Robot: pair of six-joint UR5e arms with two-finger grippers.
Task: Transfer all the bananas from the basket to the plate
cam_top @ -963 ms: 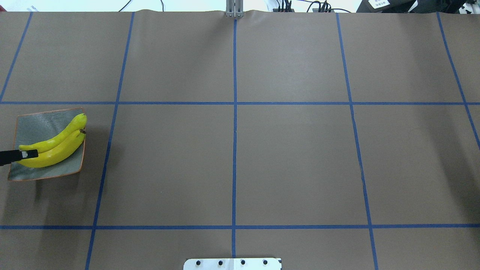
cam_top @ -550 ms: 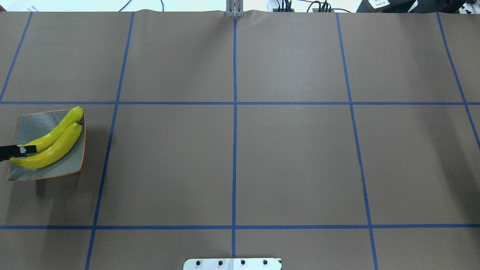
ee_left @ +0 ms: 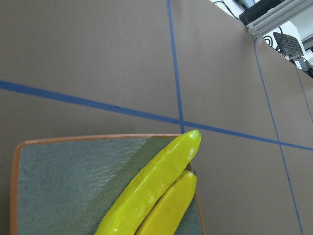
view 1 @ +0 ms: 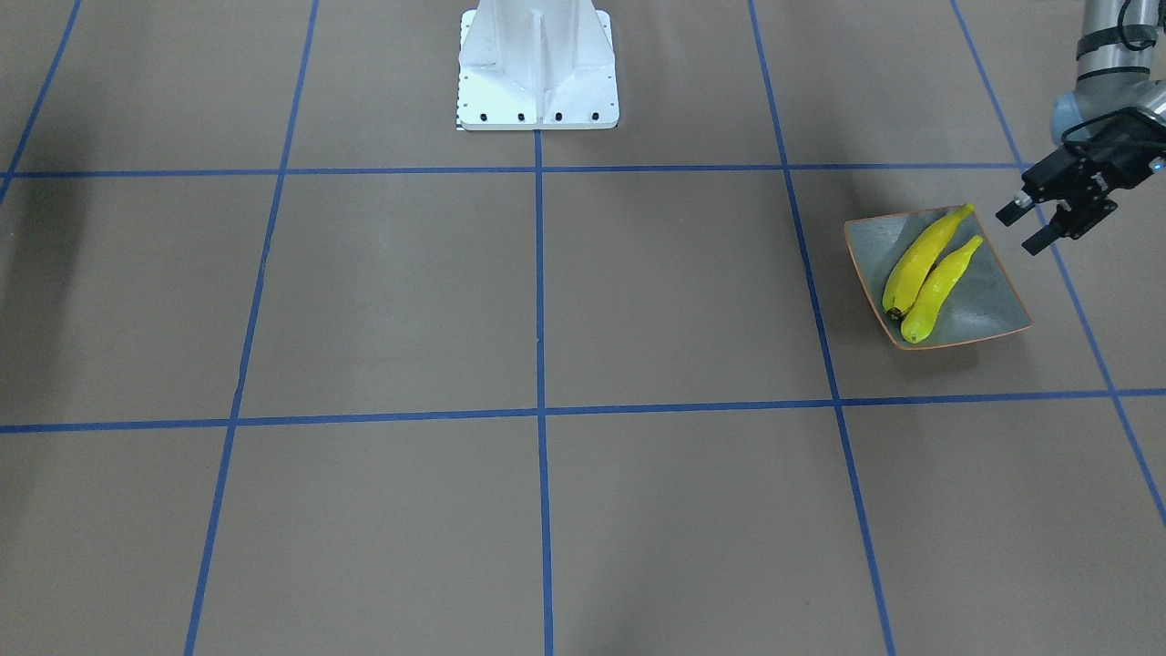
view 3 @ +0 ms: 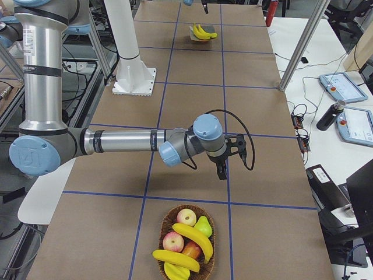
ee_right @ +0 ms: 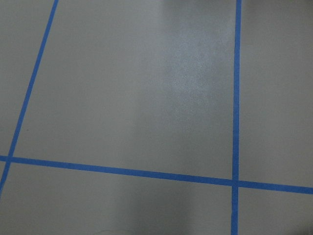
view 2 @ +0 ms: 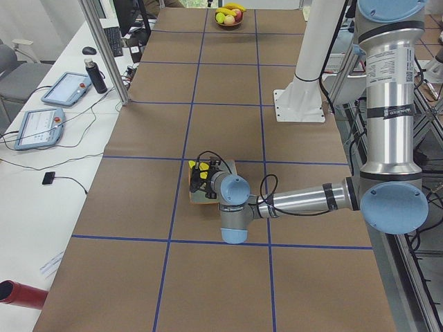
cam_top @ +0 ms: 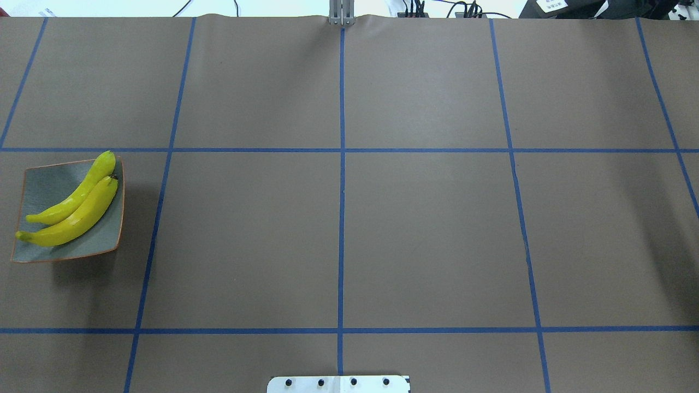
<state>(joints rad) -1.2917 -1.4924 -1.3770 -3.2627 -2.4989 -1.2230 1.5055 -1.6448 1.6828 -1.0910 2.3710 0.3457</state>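
Left arm (view 2: 304, 197) stretched low over table (cam_top: 426, 234), forearm approx. level. Left gripper (view 1: 1017, 233) hangs just off a corner of plate (cam_top: 49, 183), fingers spread, nothing held. Two bananas (cam_top: 73, 221) lie side by side on plate directly ahead of its fingertips, one tip poking past far rim. Beyond plate: wide brown paper w/ blue tape grid. Right arm (view 3: 122, 142) also low; right gripper (view 3: 223, 169) points down, basket (view 3: 169, 224) near it w/ basket bananas (view 3: 192, 235) inside; gripper open, nothing held. Vs 1 s ago: left gripper sat over bananas' stem ends, now backed off, out of overhead view.
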